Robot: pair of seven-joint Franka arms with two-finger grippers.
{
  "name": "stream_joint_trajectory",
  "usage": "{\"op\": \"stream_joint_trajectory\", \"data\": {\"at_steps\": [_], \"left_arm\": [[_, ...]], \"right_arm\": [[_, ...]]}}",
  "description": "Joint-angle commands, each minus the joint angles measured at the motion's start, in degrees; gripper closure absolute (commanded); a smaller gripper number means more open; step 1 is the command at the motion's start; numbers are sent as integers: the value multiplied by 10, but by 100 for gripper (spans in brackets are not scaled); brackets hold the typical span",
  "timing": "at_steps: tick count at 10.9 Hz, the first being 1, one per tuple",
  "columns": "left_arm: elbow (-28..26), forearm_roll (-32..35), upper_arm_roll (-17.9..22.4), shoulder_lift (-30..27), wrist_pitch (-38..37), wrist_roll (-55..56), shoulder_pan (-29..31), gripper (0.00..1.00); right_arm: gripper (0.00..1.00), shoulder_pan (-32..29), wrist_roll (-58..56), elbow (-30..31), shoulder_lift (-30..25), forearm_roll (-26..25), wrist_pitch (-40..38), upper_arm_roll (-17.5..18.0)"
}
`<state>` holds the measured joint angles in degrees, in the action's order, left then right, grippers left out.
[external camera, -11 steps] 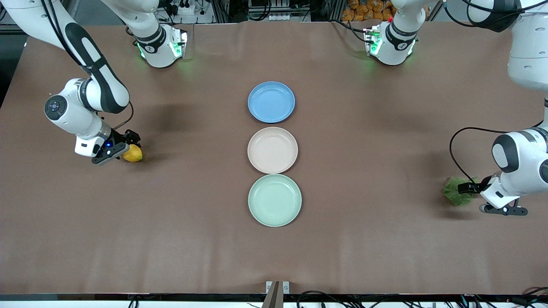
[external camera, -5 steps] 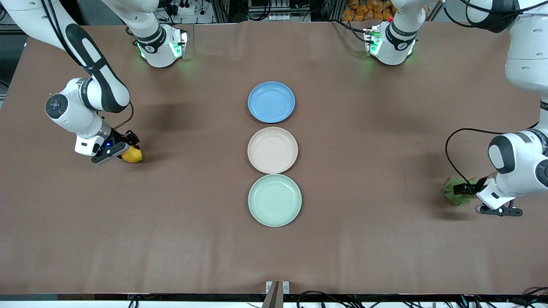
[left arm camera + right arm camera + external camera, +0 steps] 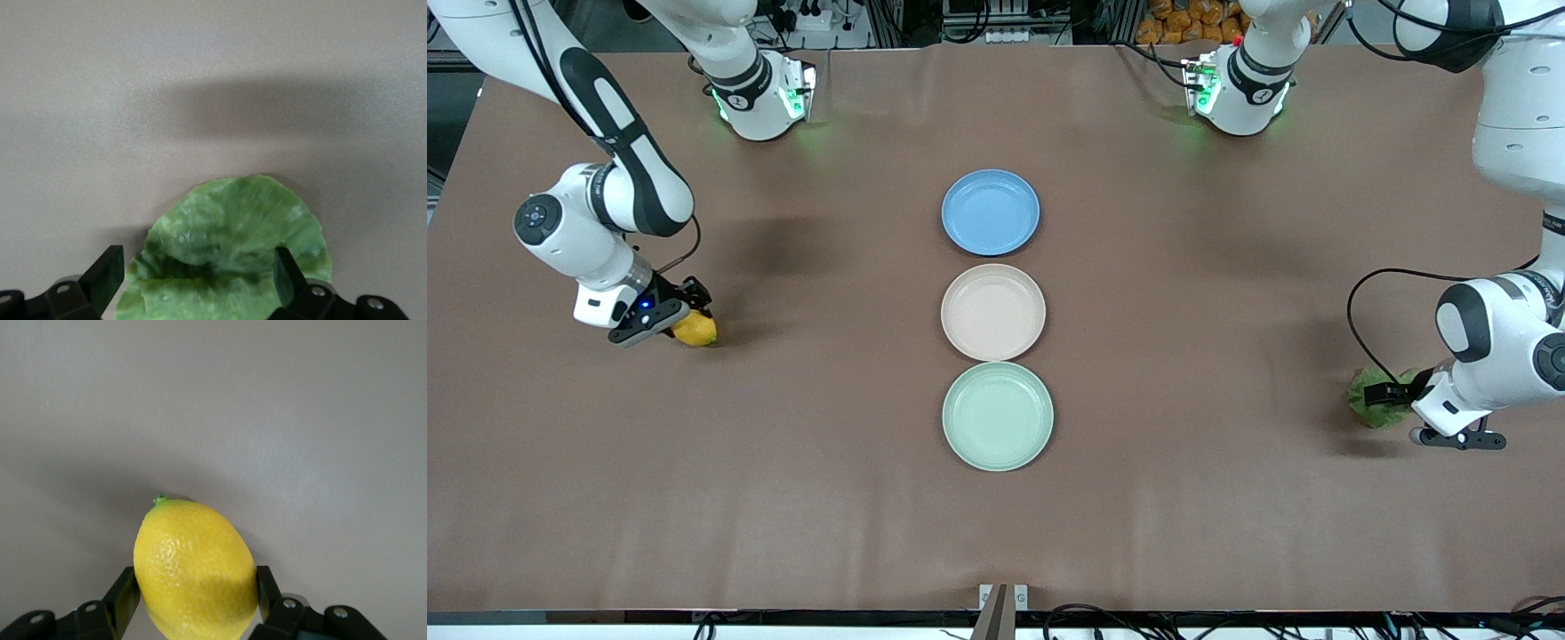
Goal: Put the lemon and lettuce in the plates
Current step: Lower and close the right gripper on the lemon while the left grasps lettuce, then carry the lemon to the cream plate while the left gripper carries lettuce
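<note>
The yellow lemon lies on the brown table toward the right arm's end. My right gripper is down at it; in the right wrist view its fingers press both sides of the lemon, so the gripper is shut on it. The dark-green lettuce lies toward the left arm's end. My left gripper is low over it, open; in the left wrist view its fingers straddle the leaf with the gripper around it. The beige plate and mint plate sit at mid-table, both empty.
A blue plate sits in line with the two plates, farther from the front camera than the beige one. Both arm bases stand along the table's back edge.
My right gripper and the lemon have shifted slightly toward the right arm's end of the table. My left arm has shifted a little at the lettuce.
</note>
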<state>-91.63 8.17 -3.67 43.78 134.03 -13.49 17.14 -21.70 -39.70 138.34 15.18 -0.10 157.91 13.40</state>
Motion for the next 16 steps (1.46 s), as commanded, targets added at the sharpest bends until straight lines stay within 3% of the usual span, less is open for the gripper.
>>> {"op": "stream_joint_trajectory", "data": {"at_steps": [1, 3, 6, 10, 14, 16], "left_arm": [[-6, -15, -2, 1, 11, 66, -17, 100], [-6, -10, -2, 0, 11, 67, -21, 100], [-6, -10, -3, -5, 11, 68, -22, 100], [-6, -10, -13, -50, -6, 65, -28, 100], [-7, -15, -57, -107, -84, 103, -27, 100], [-9, -15, -93, -120, -122, 145, -28, 100]], "right_arm": [[100, 0, 39, -48, -32, 7, -87, 27], [100, 2, 108, -87, -58, 7, -187, 54], [100, 25, 294, -150, -55, -2, -289, 135], [100, 116, 477, -170, -36, -4, -303, 160], [100, 218, 673, -239, 22, -13, -304, 160], [100, 263, 779, -277, 62, -48, -306, 160]]}}
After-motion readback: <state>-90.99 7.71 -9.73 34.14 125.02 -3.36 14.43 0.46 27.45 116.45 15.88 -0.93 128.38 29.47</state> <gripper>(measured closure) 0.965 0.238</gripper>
